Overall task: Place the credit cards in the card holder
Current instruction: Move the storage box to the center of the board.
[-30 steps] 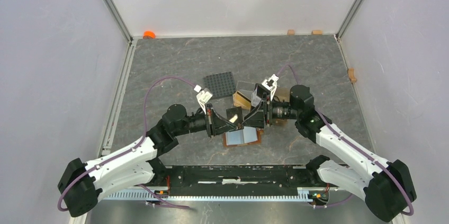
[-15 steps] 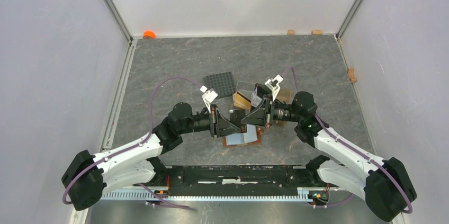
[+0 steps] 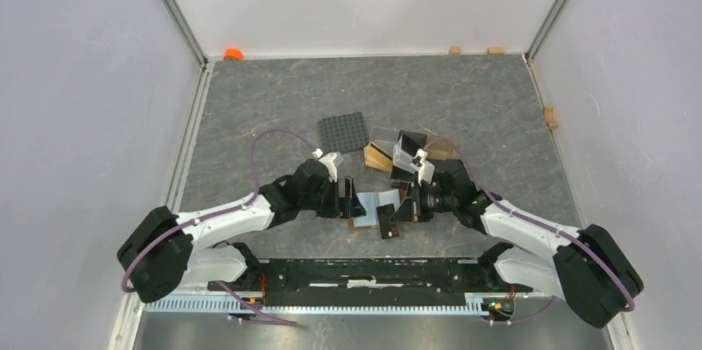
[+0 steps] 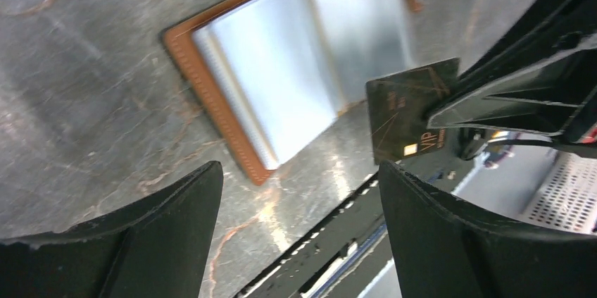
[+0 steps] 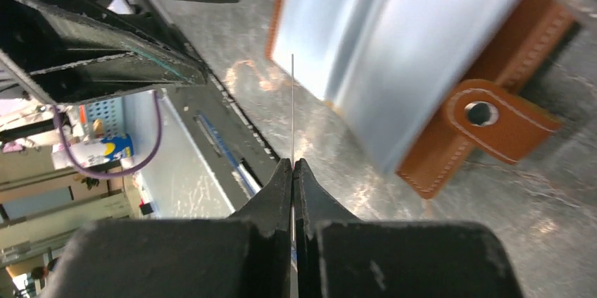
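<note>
The card holder [image 3: 370,202] lies open on the grey table between my two grippers, shiny clear sleeves up, with its brown leather rim [image 4: 211,97] and snap tab [image 5: 481,113] showing. My right gripper [image 3: 401,208] is shut on a black credit card [image 3: 387,221], which hangs just off the holder's near right corner. In the right wrist view this card [image 5: 292,104] is edge-on, running out from the right gripper [image 5: 292,165]. Its gold-printed face [image 4: 410,119] shows in the left wrist view. My left gripper [image 3: 348,203] stands open and empty at the holder's left, its jaws [image 4: 299,171] spread wide.
A clear amber-tinted compartment stand [image 3: 389,151] sits just behind the holder, with a dark studded square plate [image 3: 343,131] to its left. The black base rail [image 3: 364,271] runs along the near edge. An orange object [image 3: 233,54] and small wooden blocks [image 3: 454,50] line the back wall.
The card passed from my left gripper to my right. The left jaws opened and the right jaws closed on it. Both grippers dropped lower and nearer, beside the holder.
</note>
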### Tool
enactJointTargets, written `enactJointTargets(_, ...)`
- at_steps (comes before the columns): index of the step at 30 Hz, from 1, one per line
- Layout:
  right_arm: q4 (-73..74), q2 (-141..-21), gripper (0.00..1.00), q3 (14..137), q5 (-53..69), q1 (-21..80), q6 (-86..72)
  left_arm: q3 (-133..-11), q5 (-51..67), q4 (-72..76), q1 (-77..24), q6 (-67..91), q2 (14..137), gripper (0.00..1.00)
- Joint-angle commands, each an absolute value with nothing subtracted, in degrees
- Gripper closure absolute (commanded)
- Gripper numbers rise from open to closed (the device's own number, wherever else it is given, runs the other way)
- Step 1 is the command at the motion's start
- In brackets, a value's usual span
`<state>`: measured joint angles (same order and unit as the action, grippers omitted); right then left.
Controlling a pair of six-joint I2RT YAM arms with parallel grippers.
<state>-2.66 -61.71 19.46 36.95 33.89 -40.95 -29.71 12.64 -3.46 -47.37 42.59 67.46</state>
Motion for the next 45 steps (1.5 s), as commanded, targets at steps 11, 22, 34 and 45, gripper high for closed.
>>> enactJointTargets(11, -7.41, -72.52, 1.0, 22.34, 27.03, 33.62, -42.25, -33.93, 8.35, -5.32, -46.23, 36.63, 76.85, 0.22)
enactJointTargets(22, -9.11, -73.7, 1.0, 23.62, 27.25, 32.25, -42.69, -35.58, 5.02, -5.98, -45.35, 33.76, 81.83, 0.29)
enactJointTargets(34, -18.14, -79.25, 1.0, 19.92, 28.71, 33.63, -46.89, -34.56, 8.69, -2.39, -45.43, 31.36, 87.71, 0.5)
enactJointTargets(45, -21.85, -65.92, 1.0, 5.14, 20.13, 39.33, -56.83, -24.43, 14.7, 1.23, -48.69, 37.0, 80.53, 0.55)
